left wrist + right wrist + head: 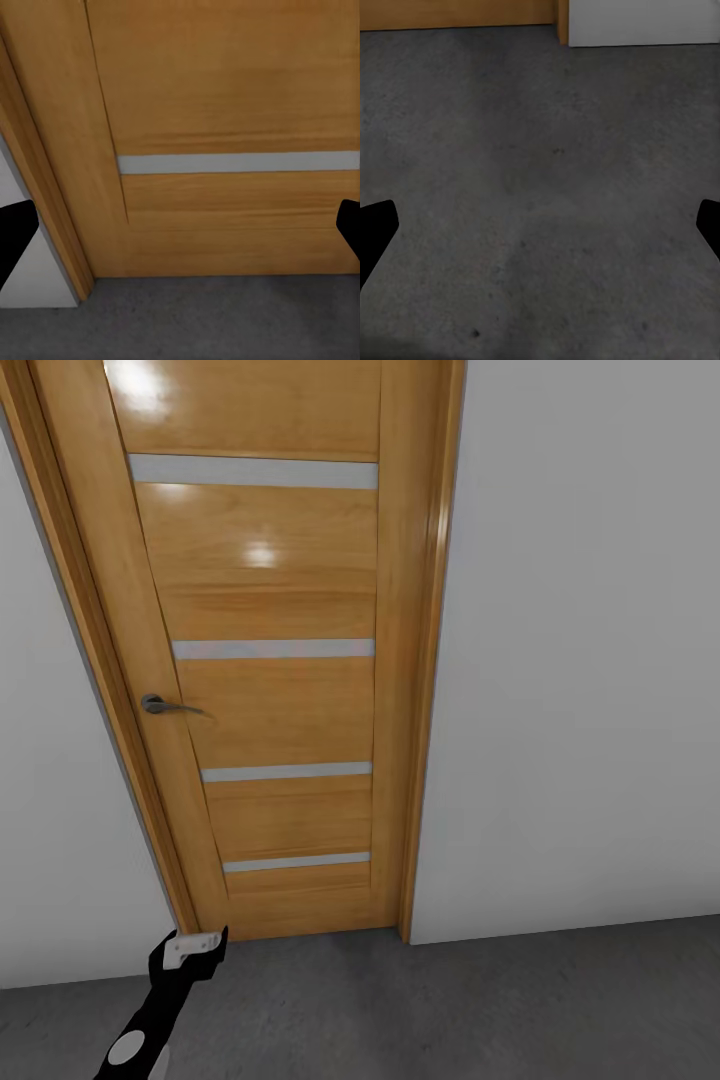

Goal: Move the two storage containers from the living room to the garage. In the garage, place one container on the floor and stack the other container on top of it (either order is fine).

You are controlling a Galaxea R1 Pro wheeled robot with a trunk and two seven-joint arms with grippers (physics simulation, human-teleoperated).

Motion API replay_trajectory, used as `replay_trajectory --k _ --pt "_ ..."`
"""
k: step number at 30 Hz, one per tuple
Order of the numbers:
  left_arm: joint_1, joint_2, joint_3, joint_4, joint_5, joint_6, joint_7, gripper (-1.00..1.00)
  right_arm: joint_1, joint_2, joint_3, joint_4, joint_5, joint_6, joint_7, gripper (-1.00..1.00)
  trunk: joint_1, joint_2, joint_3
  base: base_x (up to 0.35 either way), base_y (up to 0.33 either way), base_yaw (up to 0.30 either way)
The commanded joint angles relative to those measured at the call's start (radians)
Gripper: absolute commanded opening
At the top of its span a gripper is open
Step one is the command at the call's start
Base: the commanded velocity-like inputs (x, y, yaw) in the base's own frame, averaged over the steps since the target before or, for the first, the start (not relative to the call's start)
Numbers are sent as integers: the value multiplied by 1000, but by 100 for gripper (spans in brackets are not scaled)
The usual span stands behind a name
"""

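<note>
The two storage containers are out of view. I face a shut wooden door [270, 710] with grey horizontal strips, standing on the dark grey concrete floor [450, 1000]. My left gripper [195, 945] hangs low near the door's bottom left corner. In the left wrist view the left gripper [180, 232] is open, its black fingertips [15, 240] far apart with nothing between them. The right gripper [540, 232] is open too and points down at bare floor [547, 187] close to the door's foot.
A metal lever handle [160, 705] sits on the door's left side. White walls [580, 660] flank the wooden door frame [425, 660]. The concrete floor stretches to the right along the wall.
</note>
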Motion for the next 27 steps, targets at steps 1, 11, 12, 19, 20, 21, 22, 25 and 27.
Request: replay_trajectory --k 1,11,12,19,20,21,22,25,27 --pt "-1 -1 3 0 -1 -3 -7 100 -1 1 -4 1 1 -3 8 100 0 -1 -1 0 0 0" --pt "-1 0 3 0 -1 -3 -7 100 -1 1 -5 1 1 -3 8 100 0 -1 -1 0 0 0" --pt "-1 0 3 -1 -1 -3 -7 100 -1 1 -5 1 1 -3 8 100 0 -1 -1 0 0 0" --pt "-1 0 3 -1 -1 -4 -7 100 -1 1 -5 1 1 -2 8 100 0 -1 -1 0 0 0" --pt "-1 0 3 -1 -1 -4 -7 100 -1 1 -4 1 1 -2 8 100 0 -1 -1 0 0 0" --pt "-1 0 3 -1 -1 -4 -7 100 -1 1 -5 1 1 -2 8 100 0 -1 -1 0 0 0" --pt "-1 0 3 -1 -1 -4 -7 100 -1 1 -4 1 1 -2 8 100 0 -1 -1 0 0 0" --pt "-1 0 3 -1 -1 -4 -7 100 -1 1 -5 1 1 -3 8 100 0 -1 -1 0 0 0" --pt "-1 0 3 -1 -1 -4 -7 100 -1 1 -5 1 1 -3 8 100 0 -1 -1 0 0 0"
